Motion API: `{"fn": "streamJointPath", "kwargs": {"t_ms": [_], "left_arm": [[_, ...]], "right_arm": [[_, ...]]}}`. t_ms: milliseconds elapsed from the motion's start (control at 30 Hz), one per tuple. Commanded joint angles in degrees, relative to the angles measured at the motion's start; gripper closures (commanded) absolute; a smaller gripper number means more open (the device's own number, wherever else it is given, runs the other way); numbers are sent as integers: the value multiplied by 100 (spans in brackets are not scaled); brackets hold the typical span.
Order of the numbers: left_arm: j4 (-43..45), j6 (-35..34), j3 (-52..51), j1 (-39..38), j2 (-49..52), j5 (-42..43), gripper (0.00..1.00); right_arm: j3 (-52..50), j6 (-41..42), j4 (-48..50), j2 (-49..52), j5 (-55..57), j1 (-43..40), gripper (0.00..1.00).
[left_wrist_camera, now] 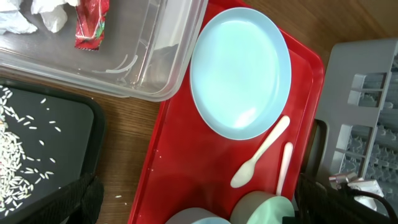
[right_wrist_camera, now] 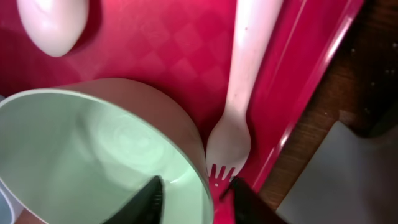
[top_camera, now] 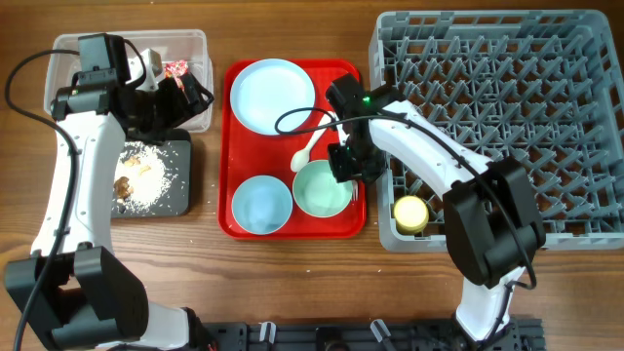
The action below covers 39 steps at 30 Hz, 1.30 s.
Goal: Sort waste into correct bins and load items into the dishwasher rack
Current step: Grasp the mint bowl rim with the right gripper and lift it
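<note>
Hovering at the red tray's (top_camera: 226, 146) right edge, the right claw (right_wrist_camera: 194, 184) is closing its fingers, with the mint-green bowl's (right_wrist_camera: 106, 155) rim and the fork's tines lying between them. The one white fork (right_wrist_camera: 244, 81) is lying lengthwise along the tray's right rim, its tines pointing at the claw. The one white spoon (top_camera: 310, 148) is lying diagonally, its scoop pointing toward the pale blue bowl (top_camera: 261, 205).

One pale blue plate (top_camera: 274, 95) is sitting at the tray's far end, and two bowls are sitting side by side at the near end. One yellow cup (top_camera: 410, 213) is standing in the grey rack (top_camera: 507, 97).

The left claw (top_camera: 183, 93) is hanging over the clear tub (top_camera: 132, 37); it is standing wide open. One red wrapper (left_wrist_camera: 92, 25) and white tissue (left_wrist_camera: 46, 12) are lying in the tub, and rice scraps (left_wrist_camera: 15, 168) are lying on the black tray (top_camera: 180, 195) on the surface (top_camera: 292, 283).
</note>
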Motion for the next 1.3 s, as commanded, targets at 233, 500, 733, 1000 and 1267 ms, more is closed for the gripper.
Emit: {"fn": "streamJointPath", "kwargs": {"t_ms": [233, 500, 733, 1000, 1267], "left_arm": [[31, 57, 81, 22, -66, -55, 0], [31, 57, 81, 22, -66, -55, 0], [31, 57, 81, 22, -66, -55, 0], [31, 57, 81, 22, -66, -55, 0], [31, 57, 81, 22, -66, -55, 0]], "right_arm": [[4, -74, 76, 125, 166, -2, 96], [273, -59, 20, -457, 170, -28, 96], [304, 120, 11, -1510, 927, -61, 96], [308, 883, 37, -2166, 2754, -120, 96], [306, 1447, 664, -2350, 5484, -181, 96]]}}
